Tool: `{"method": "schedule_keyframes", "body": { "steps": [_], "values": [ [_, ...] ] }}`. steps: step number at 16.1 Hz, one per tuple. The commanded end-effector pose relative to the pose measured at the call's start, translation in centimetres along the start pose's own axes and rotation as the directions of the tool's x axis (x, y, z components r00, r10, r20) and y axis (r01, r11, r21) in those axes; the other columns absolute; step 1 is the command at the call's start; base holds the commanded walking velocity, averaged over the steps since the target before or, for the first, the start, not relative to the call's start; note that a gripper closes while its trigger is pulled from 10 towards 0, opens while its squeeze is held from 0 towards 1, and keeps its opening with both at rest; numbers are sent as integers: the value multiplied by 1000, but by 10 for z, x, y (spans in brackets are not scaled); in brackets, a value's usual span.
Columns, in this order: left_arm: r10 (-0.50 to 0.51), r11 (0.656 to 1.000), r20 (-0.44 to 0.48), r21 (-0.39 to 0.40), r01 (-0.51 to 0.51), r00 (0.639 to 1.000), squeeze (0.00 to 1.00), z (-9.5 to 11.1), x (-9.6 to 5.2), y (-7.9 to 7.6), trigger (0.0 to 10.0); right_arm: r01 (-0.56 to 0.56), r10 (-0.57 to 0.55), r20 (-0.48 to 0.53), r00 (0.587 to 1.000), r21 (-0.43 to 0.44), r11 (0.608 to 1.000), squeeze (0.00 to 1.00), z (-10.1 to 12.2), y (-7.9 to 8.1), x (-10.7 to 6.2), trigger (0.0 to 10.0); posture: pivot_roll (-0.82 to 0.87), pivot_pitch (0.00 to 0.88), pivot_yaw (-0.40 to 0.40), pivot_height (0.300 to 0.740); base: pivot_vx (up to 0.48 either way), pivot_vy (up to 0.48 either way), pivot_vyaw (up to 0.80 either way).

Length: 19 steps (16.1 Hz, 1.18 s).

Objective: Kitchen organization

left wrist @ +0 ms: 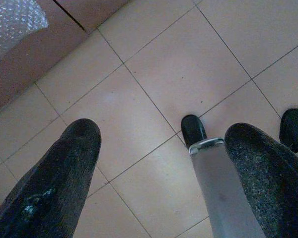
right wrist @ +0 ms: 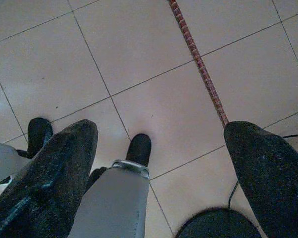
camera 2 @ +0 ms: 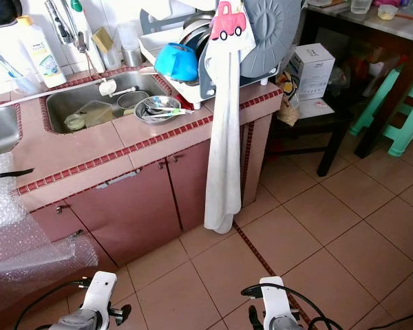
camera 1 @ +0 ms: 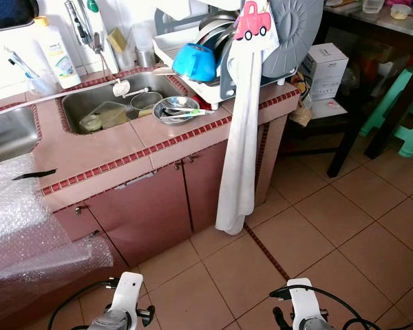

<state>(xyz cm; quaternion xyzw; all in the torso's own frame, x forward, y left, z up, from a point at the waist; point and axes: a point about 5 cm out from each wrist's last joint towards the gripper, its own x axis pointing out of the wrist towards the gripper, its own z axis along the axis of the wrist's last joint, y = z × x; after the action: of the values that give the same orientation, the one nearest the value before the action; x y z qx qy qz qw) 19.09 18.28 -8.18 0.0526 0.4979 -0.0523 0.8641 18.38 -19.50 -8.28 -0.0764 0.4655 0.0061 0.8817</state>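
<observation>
Writing on the white carton [camera 1: 325,67] under the dark side table [camera 1: 344,124]: present but too small to read. Label on the white detergent bottle [camera 1: 57,53] with yellow cap at the back of the counter: bluish print, also unreadable. Red car shape [camera 1: 252,22] printed or clipped at the top of the long white towel [camera 1: 239,130], draped from the dish rack [camera 1: 213,48] down past the cabinet doors [camera 1: 158,206] almost to the tiled floor [camera 1: 330,227].

Pink-tiled counter [camera 1: 103,148] edged with dark red mosaic, holding a steel sink [camera 1: 120,103] with a clear container, a small jar and a round strainer inside. Steel bowl [camera 1: 177,109] with utensils resting on the counter just beside the sink. Blue bowl [camera 1: 194,62] tipped against plates in the rack, grey round lid [camera 1: 292,31] leaning at its right end. Bubble wrap [camera 1: 27,220] spilling over the counter's left end. Green plastic stools [camera 1: 406,103] off to the right.

Left gripper [left wrist: 164,168] hanging low over floor tiles, fingers [left wrist: 64,178] spread apart, holding nothing. Right gripper [right wrist: 161,168] likewise low over the floor beside a red mosaic strip, fingers [right wrist: 54,173] wide apart and empty.
</observation>
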Motion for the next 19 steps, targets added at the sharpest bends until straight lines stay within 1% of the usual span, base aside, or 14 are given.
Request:
{"method": "schedule_keyframes", "body": {
  "steps": [1, 8, 9, 11, 14, 16, 17, 18, 19],
  "values": [
    [-21, 983, 287, -168, 72, 958, 0, 117, -3, -30, 10000, -21, -37, 278, 960, 203, 979, 0, 132, 13, 3, 10000, 18, 0, -36, 740, 0, 0, 0],
    [-21, 983, 287, -168, 72, 958, 0, 117, -3, -30, 10000, -21, -37, 278, 960, 203, 979, 0, 132, 13, 3, 10000, 18, 0, -36, 740, 0, 0, 0],
    [-27, 981, 266, -178, 77, 964, 0, 115, -3, -28, 10000, -71, 14, 254, 967, 217, 974, 0, 127, 17, 4, 10000, 33, 0, -45, 740, 0, 0, 0],
    [-33, 983, 256, -169, 78, 966, 0, 114, -3, -27, 10000, -95, 40, 245, 969, 219, 971, 0, 126, 20, 4, 10000, 32, 0, -44, 740, 0, 0, 0],
    [-32, 982, 256, -171, 78, 966, 0, 114, -3, -27, 10000, -95, 40, 244, 969, 221, 971, 0, 126, 20, 4, 10000, 31, 0, -44, 740, 0, 0, 0],
    [-28, 981, 252, -181, 76, 967, 0, 115, -3, -27, 10000, -95, 37, 234, 971, 239, 966, 0, 126, 19, 4, 10000, 33, 0, -45, 740, 0, 0, 0],
    [-21, 982, 248, -179, 67, 968, 0, 115, -3, -27, 10000, -86, 24, 233, 972, 259, 962, 0, 126, 17, 4, 10000, 32, 0, -44, 740, 0, 0, 0],
    [-12, 983, 251, -175, 58, 968, 0, 116, -3, -25, 10000, -62, -3, 242, 970, 260, 964, 0, 127, 13, 4, 10000, 31, 0, -42, 740, 0, 0, 0],
    [-1, 999, 276, -33, 10, 961, 0, 119, -4, -21, 10000, -25, -53, 250, 967, 301, 953, 0, 125, 2, 3, 10000, 27, 0, -34, 740, 0, 0, 0]
  ]
}}
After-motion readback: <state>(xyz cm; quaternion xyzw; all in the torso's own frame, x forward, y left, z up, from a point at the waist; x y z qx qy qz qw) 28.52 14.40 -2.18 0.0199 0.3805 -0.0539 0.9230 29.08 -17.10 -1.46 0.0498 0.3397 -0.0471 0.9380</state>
